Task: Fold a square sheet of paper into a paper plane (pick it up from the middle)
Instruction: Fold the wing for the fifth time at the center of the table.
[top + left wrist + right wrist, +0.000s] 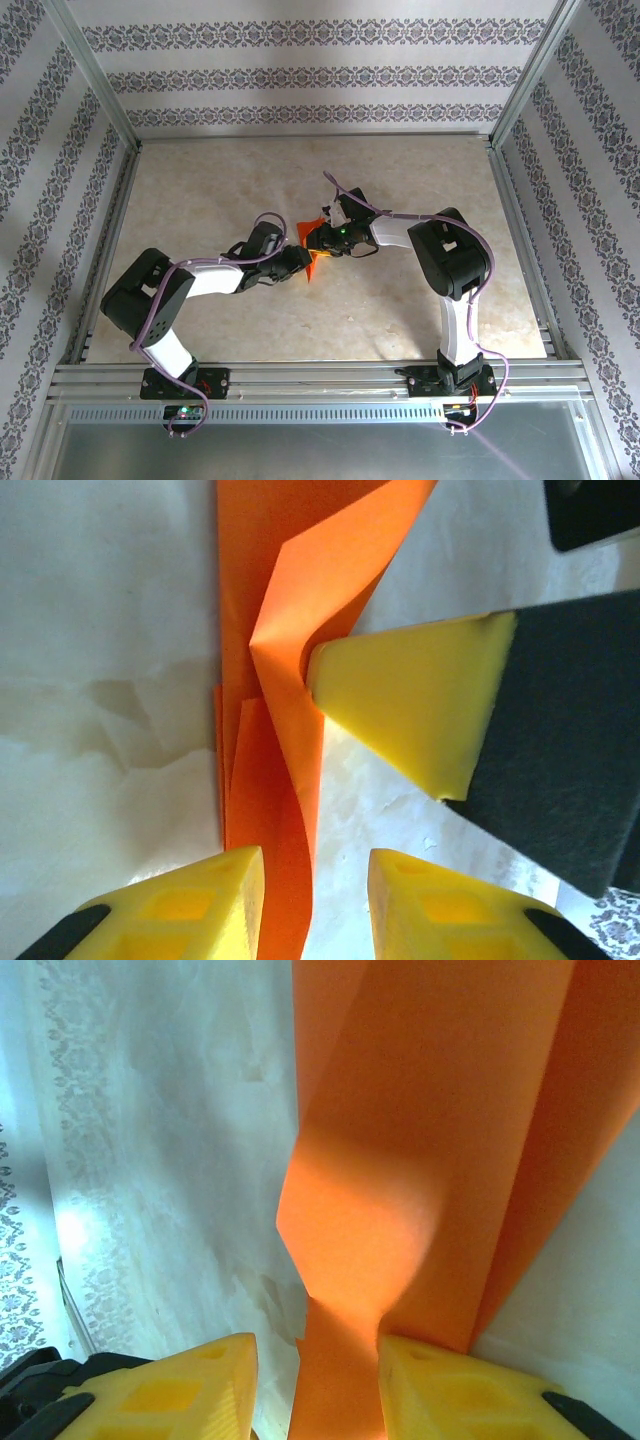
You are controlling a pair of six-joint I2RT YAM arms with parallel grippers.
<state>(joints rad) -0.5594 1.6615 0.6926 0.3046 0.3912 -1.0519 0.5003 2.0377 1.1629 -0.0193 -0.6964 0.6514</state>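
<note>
Right fingers (190,1390) straddle the folded paper (430,1160).

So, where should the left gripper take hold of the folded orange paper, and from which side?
On the folded orange paper, probably its lower band, beside the finger of the right gripper, where the layers lie close. Come from that end, as the left gripper stands, one finger each side; higher up the flap bulges open.
</note>
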